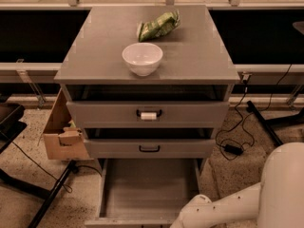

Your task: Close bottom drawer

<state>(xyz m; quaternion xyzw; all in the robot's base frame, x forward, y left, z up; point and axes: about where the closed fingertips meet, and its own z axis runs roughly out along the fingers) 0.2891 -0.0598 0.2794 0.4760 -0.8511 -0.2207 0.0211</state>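
The bottom drawer (147, 189) is the lowest of three grey cabinet drawers. It is pulled far out, and its long shallow grey tray is empty. Its front edge (130, 221) lies at the bottom of the view, and its handle is out of view. My white arm (213, 210) reaches in from the lower right, ending beside the drawer's front right corner. My gripper is out of view below the frame edge.
The middle drawer (149, 148) and the top drawer (148, 114), which has a white tag on its handle, stand slightly out. A white bowl (142, 58) and a green bag (157, 25) sit on the cabinet top. A cardboard box (64, 134) stands at the left. Cables (232, 146) lie at the right.
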